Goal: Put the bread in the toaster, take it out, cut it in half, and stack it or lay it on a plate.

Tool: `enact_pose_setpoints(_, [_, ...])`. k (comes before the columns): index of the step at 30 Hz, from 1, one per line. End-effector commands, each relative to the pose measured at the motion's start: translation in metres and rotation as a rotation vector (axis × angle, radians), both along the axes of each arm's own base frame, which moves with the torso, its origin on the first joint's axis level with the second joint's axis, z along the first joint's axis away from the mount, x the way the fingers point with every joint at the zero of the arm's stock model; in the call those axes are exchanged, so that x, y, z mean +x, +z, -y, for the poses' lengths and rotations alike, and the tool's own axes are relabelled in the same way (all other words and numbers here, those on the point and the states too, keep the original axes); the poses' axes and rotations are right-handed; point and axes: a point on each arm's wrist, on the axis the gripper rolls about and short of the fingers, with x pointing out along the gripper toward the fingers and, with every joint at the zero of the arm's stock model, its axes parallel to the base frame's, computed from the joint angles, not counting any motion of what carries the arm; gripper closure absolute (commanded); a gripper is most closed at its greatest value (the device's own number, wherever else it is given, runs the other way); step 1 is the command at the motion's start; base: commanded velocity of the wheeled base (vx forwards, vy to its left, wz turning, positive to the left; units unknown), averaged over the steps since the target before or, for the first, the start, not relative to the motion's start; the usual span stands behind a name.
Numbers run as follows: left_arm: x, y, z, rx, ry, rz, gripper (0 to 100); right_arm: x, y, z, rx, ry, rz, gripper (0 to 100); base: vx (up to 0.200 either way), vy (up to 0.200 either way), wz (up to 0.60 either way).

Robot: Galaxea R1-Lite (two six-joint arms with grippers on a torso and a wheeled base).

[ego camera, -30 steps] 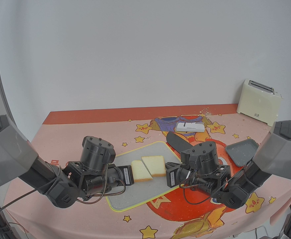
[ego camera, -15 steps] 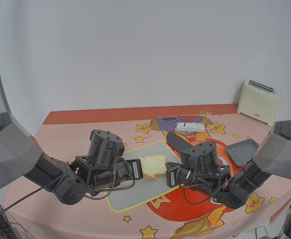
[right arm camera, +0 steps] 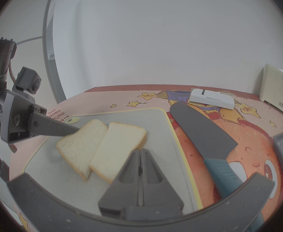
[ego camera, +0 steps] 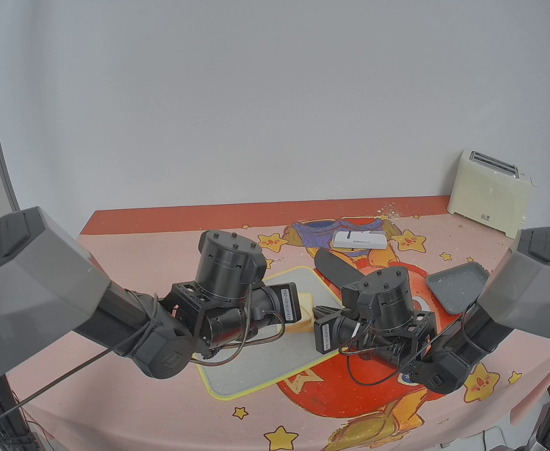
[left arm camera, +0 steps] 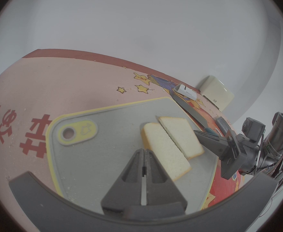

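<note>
Of two halves of white bread, the right half lies on the grey cutting board (left arm camera: 93,158) and the left half (left arm camera: 165,150) (right arm camera: 81,147) is held up, partly over it. My left gripper (left arm camera: 143,151) is shut on the left half's outer edge (right arm camera: 75,131), low over the board. My right gripper (right arm camera: 139,151) is shut and empty, its tip at the right half's near edge (left arm camera: 199,133). In the head view my left wrist covers most of the bread (ego camera: 304,316).
A dark knife (ego camera: 334,267) with a teal handle (right arm camera: 225,174) lies just right of the board. A grey plate (ego camera: 458,286) is farther right, the cream toaster (ego camera: 489,192) at the back right corner, and a white flat box (ego camera: 359,240) behind the board.
My left arm has swept to the right across the board, and the left half has been lifted partly over the right half. The right arm has stayed still.
</note>
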Motion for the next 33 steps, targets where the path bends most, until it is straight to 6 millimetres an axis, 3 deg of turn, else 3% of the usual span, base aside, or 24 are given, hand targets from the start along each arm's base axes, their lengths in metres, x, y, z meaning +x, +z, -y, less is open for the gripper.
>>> enact_pose_setpoints(1, [0.001,-0.003,0.005,-0.008,-0.008,0.009,100,0.001,0.005,0.001,0.01,-0.008,0.011,100,0.0,0.0,0.0])
enact_pose_setpoints(8, [-0.001,0.006,-0.004,-0.029,0.007,0.031,100,0.002,0.009,0.004,0.013,-0.022,0.025,100,0.0,0.0,0.0])
enact_pose_setpoints(16, [-0.042,0.029,-0.049,-0.005,0.024,0.051,100,0.001,0.02,0.005,0.078,-0.023,0.097,100,0.0,0.0,0.0])
enact_pose_setpoints(22, [-0.077,0.062,-0.083,-0.067,0.037,0.118,100,0.001,0.037,0.011,0.13,-0.037,0.143,100,0.0,0.0,0.0])
enact_pose_setpoints(24, [-0.089,0.079,-0.115,-0.107,0.089,0.168,100,0.004,0.047,0.018,0.146,-0.057,0.165,100,0.0,0.0,0.0])
enact_pose_setpoints(27, [-0.102,0.093,-0.134,-0.142,0.087,0.213,100,0.006,0.058,0.025,0.165,-0.075,0.19,100,0.0,0.0,0.0])
enact_pose_setpoints(30, [-0.103,0.108,-0.151,-0.064,0.119,0.246,100,0.002,0.076,0.032,0.224,-0.088,0.209,100,0.0,0.0,0.0])
enact_pose_setpoints(33, [-0.11,0.111,-0.156,-0.025,0.114,0.209,100,-0.002,0.078,0.03,0.259,-0.09,0.156,100,0.0,0.0,0.0])
